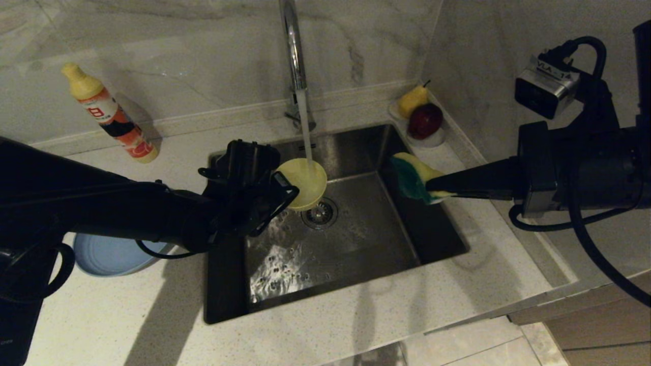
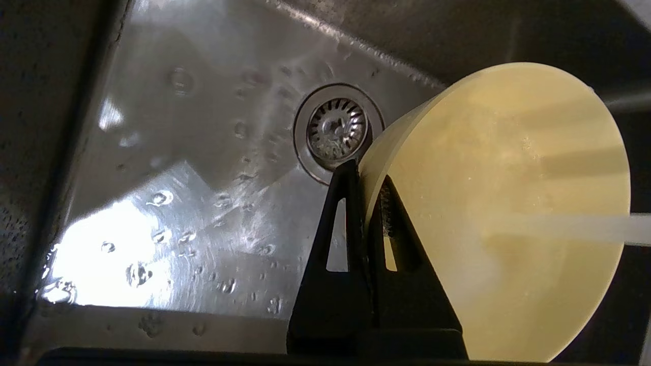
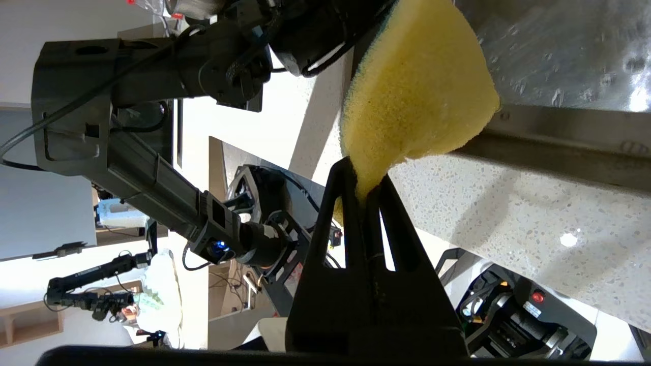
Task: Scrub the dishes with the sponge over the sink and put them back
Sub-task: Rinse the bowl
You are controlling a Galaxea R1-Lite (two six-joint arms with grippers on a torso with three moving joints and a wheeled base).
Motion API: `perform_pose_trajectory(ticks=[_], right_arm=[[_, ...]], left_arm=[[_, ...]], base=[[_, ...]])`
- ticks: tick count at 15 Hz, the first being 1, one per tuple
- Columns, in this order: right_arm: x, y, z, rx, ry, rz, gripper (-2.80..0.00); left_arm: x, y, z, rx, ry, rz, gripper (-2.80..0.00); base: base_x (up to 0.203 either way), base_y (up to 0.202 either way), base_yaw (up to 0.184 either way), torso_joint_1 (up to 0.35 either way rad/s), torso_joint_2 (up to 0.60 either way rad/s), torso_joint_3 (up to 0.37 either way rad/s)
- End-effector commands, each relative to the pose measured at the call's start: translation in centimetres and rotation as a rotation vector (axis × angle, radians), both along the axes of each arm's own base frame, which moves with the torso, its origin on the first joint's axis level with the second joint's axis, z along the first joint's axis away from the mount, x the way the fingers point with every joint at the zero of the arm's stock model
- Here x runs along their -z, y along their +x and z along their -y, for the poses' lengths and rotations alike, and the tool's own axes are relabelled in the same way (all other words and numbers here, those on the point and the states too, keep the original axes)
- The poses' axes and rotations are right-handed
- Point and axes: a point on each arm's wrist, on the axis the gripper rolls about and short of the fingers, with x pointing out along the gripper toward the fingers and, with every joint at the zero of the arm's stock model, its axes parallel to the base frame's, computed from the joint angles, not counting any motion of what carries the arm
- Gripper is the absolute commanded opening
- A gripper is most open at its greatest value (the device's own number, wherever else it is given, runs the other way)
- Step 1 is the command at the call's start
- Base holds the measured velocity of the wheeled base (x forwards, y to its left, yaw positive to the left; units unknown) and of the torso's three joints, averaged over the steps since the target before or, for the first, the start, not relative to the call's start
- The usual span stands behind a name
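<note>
My left gripper (image 1: 281, 185) (image 2: 367, 175) is shut on the rim of the pale yellow bowl (image 1: 304, 182) (image 2: 503, 203), one of the dishes. It holds the bowl tilted over the sink (image 1: 356, 239) (image 2: 193, 152), just above the drain, with tap water running into it. My right gripper (image 1: 432, 189) (image 3: 365, 178) is shut on the sponge (image 1: 414, 177) (image 3: 417, 86), yellow with a green face, and holds it over the sink's right side, apart from the bowl. The light-blue plate (image 1: 109, 254) lies on the counter at the left, partly hidden by my left arm.
The chrome tap (image 1: 295, 56) stands behind the sink with its stream (image 1: 305, 127) running. A detergent bottle (image 1: 109, 114) is on the counter at the back left. A small dish with a pear (image 1: 412, 99) and an apple (image 1: 425, 121) sits in the back right corner.
</note>
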Motion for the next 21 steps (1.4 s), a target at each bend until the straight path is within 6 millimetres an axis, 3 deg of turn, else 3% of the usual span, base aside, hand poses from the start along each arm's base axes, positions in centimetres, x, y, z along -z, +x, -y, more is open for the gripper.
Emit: perform_pose_trajectory(ticks=[1, 14, 21], right_arm=[[0.2, 0.0, 0.0, -0.003, -0.002, -0.010, -2.80], [0.9, 0.1, -0.1, -0.007, -0.010, -0.020, -2.80], [1.1, 0.2, -0.2, -0.020, -0.010, -0.031, -2.80]], left_arm=[[0.0, -0.1, 0.0, -0.003, -0.004, 0.001, -2.80], [0.5, -1.6, -0.9, 0.024, 0.140, -0.002, -2.80], [0.4, -1.9, -3.9, -0.036, 0.548, 0.387, -2.80]], base=[[0.000, 0.000, 0.000, 0.000, 0.00, 0.000], [0.000, 0.000, 0.000, 0.000, 0.00, 0.000], [0.000, 0.000, 0.000, 0.000, 0.00, 0.000]])
